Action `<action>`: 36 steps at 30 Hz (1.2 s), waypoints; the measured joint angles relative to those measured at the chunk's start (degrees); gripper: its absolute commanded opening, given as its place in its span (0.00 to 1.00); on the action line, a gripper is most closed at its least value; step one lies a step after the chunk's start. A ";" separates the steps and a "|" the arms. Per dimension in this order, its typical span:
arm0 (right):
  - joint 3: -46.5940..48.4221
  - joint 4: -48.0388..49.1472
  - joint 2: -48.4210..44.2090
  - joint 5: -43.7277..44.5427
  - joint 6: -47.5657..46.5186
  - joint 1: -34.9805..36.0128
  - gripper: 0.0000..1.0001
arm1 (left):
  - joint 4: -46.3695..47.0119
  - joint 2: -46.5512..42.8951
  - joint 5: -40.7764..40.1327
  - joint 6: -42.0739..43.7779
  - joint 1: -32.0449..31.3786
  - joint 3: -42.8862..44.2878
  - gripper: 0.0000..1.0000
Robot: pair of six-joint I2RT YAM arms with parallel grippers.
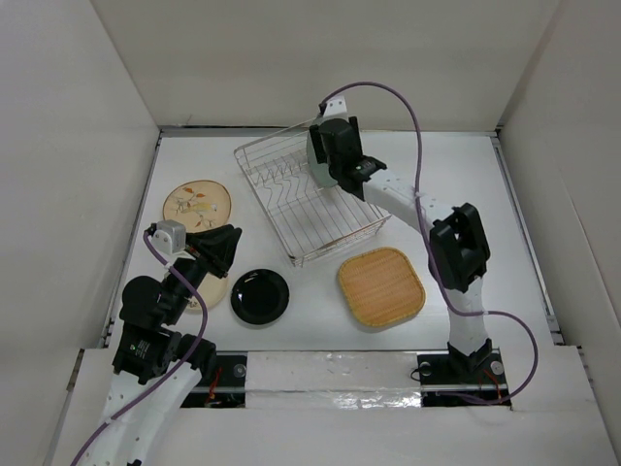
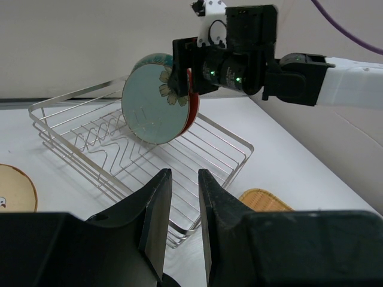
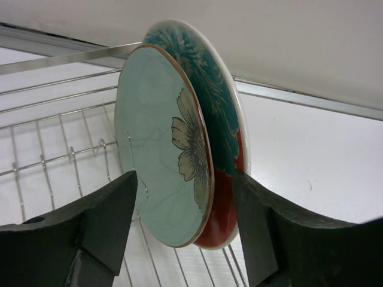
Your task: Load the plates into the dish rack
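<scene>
Two plates stand on edge in the dish rack (image 1: 325, 228): a pale green plate (image 3: 155, 149) with a flower mark, and a red patterned plate (image 3: 222, 137) leaning against its back. My right gripper (image 3: 184, 176) is open around both. Its left finger stands apart from the green plate and its right finger is at the red plate's rim. My left gripper (image 2: 184, 179) hovers high left of the rack, narrowly open with nothing in it. On the table lie a tan floral plate (image 1: 197, 206), a glossy black plate (image 1: 259, 296) and a bamboo-coloured plate (image 1: 380, 286). A cream plate (image 1: 209, 293) peeks from under the left arm.
The rack (image 2: 72, 125) sits at an angle at the back centre, its upright tines showing left of the standing plates. White walls enclose the table on three sides. The right arm (image 1: 456, 243) reaches past the bamboo-coloured plate's right side.
</scene>
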 measured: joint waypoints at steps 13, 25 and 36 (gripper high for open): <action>-29.24 5.14 -32.79 -15.17 12.35 -1.60 0.00 | 0.00 -0.11 0.22 0.00 0.00 0.00 0.22; -68.98 -5.90 -59.14 -26.49 31.76 -17.20 0.46 | 0.02 -1.97 0.63 -0.04 0.00 0.00 0.22; -77.57 -12.66 -61.55 -38.80 37.20 -28.22 0.87 | 0.04 -3.13 0.68 -0.04 0.00 0.00 0.22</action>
